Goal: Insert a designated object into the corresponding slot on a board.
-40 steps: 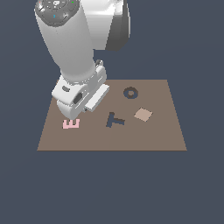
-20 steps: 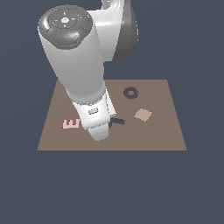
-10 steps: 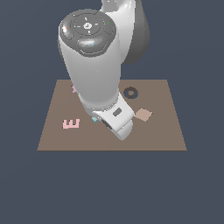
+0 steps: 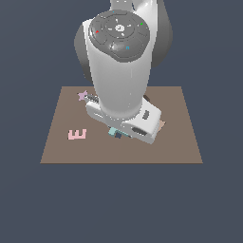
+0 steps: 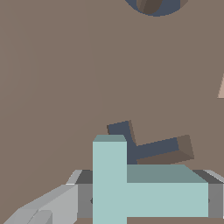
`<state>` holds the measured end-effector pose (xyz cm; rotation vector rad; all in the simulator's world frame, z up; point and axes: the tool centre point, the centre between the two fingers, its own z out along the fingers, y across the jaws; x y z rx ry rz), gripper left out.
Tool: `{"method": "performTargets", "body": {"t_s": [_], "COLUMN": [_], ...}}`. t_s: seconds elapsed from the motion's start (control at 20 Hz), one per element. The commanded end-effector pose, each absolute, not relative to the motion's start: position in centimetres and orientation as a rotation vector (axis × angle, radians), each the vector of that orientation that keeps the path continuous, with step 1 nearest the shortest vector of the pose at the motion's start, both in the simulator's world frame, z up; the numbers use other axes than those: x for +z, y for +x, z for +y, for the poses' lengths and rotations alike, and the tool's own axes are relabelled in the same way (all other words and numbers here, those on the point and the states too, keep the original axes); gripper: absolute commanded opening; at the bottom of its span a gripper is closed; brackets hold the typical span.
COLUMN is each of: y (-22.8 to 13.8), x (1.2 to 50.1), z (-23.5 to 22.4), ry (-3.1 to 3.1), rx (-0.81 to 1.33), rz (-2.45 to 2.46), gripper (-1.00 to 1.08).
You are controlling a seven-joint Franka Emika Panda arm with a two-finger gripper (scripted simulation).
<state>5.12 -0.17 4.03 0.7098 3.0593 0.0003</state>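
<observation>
In the wrist view my gripper [image 5: 148, 202] is shut on the light teal T block [image 5: 131, 188], with a grey finger on each side of it. The block hangs just above the brown board [image 5: 52, 65], beside the dark navy T-shaped slot [image 5: 146, 148], and covers part of it. The block and the slot are turned a little differently. In the exterior view my arm hides most of this. Only a bit of the teal block [image 4: 114, 131] and a dark bit of the slot [image 4: 118, 136] show under the gripper [image 4: 116, 133], near the middle of the board [image 4: 180, 142].
A pink E block [image 4: 77, 135] lies on the board at the exterior view's left. A lilac star [image 4: 83, 96] lies at the far left. The dark ring-shaped O recess [image 5: 153, 5] shows in the wrist view. A tan piece [image 4: 162, 125] peeks out beside the hand.
The arm has swung from near the pink E at the exterior view's left toward the board's middle. It now stands over the T slot and hides it and the O recess.
</observation>
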Motion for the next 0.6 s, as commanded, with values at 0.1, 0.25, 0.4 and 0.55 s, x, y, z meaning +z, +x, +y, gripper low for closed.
{"method": "performTargets", "body": {"t_s": [0.1, 0.25, 0.4, 0.55], "y": [5.0, 4.8, 4.7, 4.6], "x": [4.1, 4.1, 4.1, 4.1], "z": [0.7, 1.1, 1.3, 1.5], "ry": [0.544, 0.463, 0.402, 0.365], "rx": [0.000, 0.000, -0.001, -0.001], "rz": [3.093, 3.106, 3.115, 3.120], "gripper": [-1.00, -1.00, -1.00, -1.00]}}
